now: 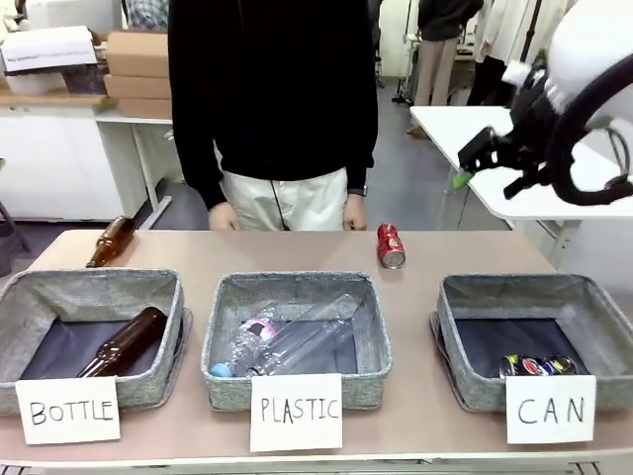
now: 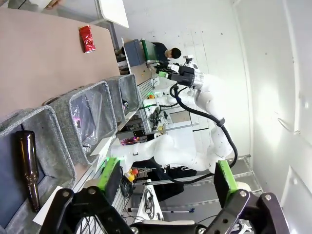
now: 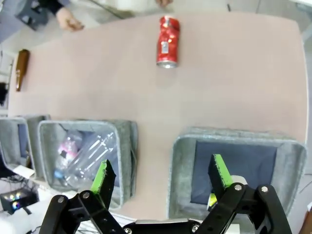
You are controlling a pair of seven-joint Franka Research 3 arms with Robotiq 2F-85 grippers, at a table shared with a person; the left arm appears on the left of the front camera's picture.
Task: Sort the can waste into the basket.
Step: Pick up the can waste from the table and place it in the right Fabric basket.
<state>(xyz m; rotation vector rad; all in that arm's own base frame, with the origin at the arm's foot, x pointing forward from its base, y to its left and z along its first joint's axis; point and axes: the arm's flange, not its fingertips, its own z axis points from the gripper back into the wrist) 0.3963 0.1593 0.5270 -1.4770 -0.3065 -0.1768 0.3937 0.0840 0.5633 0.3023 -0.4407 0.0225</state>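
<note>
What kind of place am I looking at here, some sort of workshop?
Probably a robotics lab staging a waste-sorting test: grey baskets with hand-lettered cards on a table, a white robot arm raised at the right, and stacked cardboard boxes behind.

- The red can (image 1: 391, 245), white-lettered, lies on its side on the table (image 1: 475, 255), beyond the basket (image 1: 534, 288).
- The dark can (image 1: 539, 365) lies on its side inside that grey "CAN" basket, against the front wall.

Brown bottle (image 1: 110, 240) lying on table (image 1: 297, 252), second brown bottle (image 1: 124, 342) in BOTTLE basket (image 1: 89, 282), clear plastic bottle (image 1: 297, 336) in PLASTIC basket (image 1: 295, 285)
</note>
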